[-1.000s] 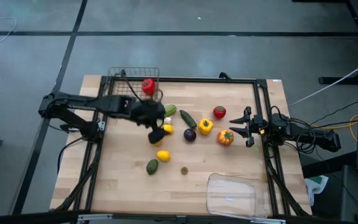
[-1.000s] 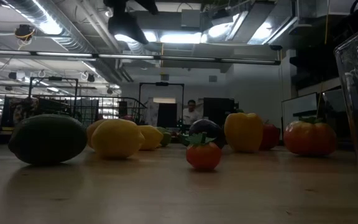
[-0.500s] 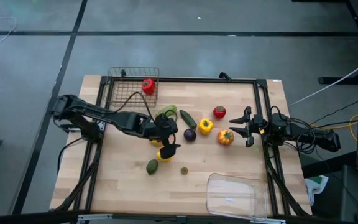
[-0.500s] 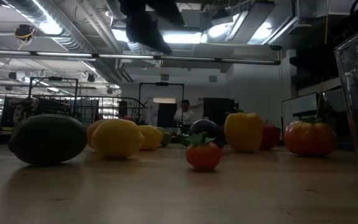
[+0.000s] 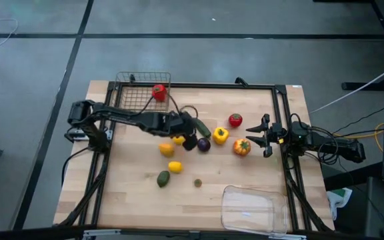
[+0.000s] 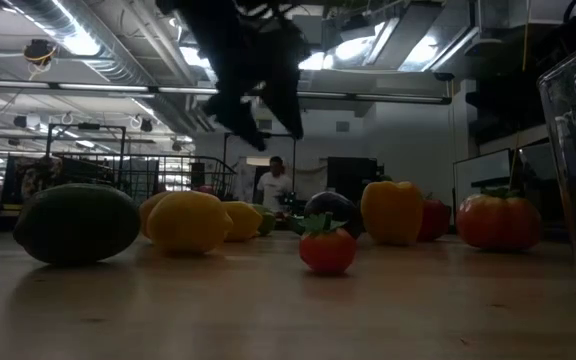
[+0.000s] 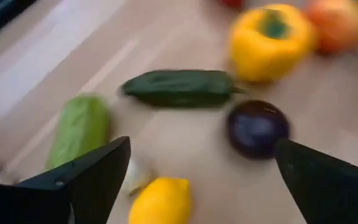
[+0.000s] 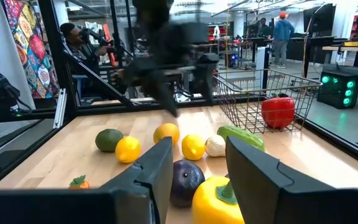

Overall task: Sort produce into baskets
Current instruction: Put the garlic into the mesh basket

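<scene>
Since a moment ago the left gripper (image 5: 187, 135) has swung from the frame's centre-left up toward the middle, and it now hangs over the produce with its fingers (image 7: 98, 171) spread wide and nothing between them. Below them lie a dark green cucumber (image 7: 179, 88), its long axis running across the frame with the stem to the right, a light green vegetable (image 7: 78, 129) lying on a slant, a purple fruit (image 7: 257, 127), a lemon (image 7: 161, 201) and a yellow pepper (image 7: 269, 41). At the frame's right, the right gripper (image 5: 263, 135) waits with its fingers partly open. One red pepper (image 5: 159, 92) sits in the wire basket (image 5: 135, 97) at the upper left; the clear tray (image 5: 248, 209) stands at the lower right of the surface (image 5: 132, 193). No writing is readable.
</scene>
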Controlling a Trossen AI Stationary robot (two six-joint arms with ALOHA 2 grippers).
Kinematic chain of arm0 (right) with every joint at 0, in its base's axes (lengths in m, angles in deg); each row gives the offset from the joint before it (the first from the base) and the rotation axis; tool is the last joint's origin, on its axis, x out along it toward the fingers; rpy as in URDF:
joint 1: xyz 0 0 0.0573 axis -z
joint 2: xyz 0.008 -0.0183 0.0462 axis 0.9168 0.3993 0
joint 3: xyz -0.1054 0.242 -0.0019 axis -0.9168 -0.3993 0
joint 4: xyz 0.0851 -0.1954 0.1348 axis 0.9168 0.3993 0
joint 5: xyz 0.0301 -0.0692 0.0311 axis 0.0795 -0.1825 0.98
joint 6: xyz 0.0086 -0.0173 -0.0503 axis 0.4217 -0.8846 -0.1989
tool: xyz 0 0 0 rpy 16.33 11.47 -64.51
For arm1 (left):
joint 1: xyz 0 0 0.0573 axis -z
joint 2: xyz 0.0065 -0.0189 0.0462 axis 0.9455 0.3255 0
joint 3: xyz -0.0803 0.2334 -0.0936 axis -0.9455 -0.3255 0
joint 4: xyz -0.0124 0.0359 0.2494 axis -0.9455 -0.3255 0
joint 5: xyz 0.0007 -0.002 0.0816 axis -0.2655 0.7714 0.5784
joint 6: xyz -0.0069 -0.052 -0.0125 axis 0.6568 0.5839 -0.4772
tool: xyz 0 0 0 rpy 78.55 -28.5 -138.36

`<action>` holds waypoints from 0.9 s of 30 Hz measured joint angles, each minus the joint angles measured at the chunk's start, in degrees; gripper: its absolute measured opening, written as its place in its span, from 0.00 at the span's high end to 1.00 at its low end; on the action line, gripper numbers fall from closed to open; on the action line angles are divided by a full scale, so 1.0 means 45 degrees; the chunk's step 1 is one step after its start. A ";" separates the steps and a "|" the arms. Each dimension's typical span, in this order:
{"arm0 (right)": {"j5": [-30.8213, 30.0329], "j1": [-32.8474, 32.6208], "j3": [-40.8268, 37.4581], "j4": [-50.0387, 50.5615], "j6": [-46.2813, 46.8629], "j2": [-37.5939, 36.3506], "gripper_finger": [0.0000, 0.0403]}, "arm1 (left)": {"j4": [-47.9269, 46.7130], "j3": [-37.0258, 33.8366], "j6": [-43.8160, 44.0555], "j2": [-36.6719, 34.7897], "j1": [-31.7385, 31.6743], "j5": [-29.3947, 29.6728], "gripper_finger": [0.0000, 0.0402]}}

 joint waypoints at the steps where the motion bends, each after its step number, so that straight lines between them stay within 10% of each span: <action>1: 0.0001 -0.0001 -0.0003 0.0000 0.0000 0.0000 0.64 | -0.0231 0.0000 0.0714 0.0035 -0.0217 0.0004 0.02; 27: -0.0005 -0.0003 0.0000 -0.0007 -0.0003 0.0000 0.64 | -0.2397 -0.0155 0.7622 0.1626 -0.0633 -0.0199 0.02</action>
